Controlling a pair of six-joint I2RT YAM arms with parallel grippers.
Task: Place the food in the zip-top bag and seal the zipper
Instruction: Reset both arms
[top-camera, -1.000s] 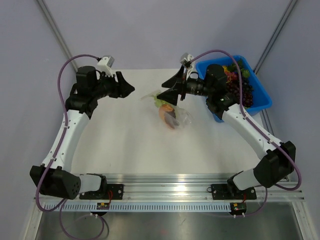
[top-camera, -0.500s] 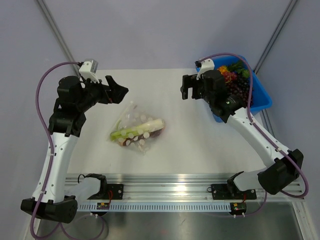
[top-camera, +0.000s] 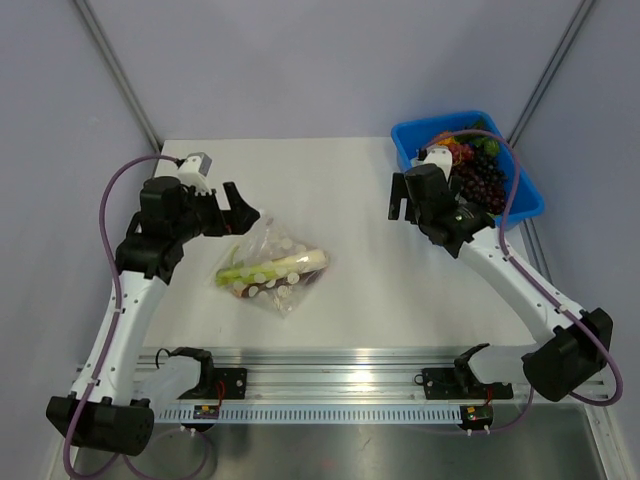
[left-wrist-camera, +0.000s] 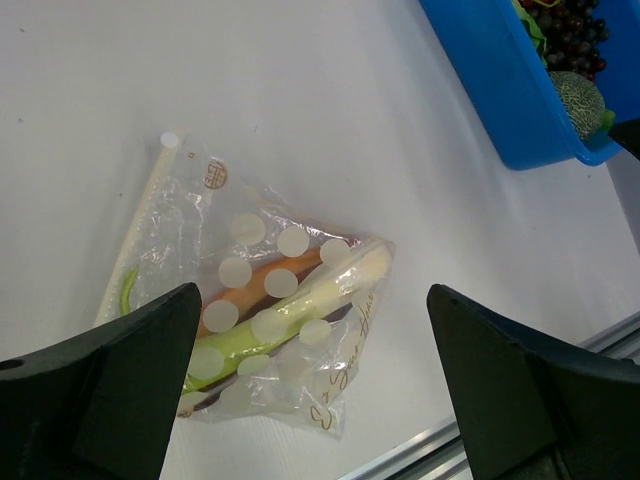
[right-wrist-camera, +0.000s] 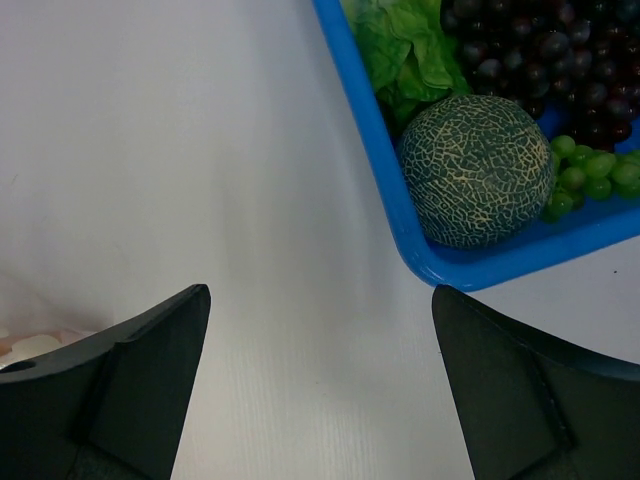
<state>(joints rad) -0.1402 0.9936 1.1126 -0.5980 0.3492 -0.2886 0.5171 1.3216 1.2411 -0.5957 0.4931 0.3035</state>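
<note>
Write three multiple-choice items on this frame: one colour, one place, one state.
1. What colour is the bin?
A) blue B) red C) grey
2. Where is the bag?
A) in the bin B) in the right fingers C) flat on the table
3. How are the left fingers?
A) shut on the bag B) open, holding nothing C) shut on the bin

Answers:
1 A: its walls are blue in every view.
2 C: it lies on the white surface, below the left wrist camera.
3 B: they are spread wide above the bag and touch nothing.
</note>
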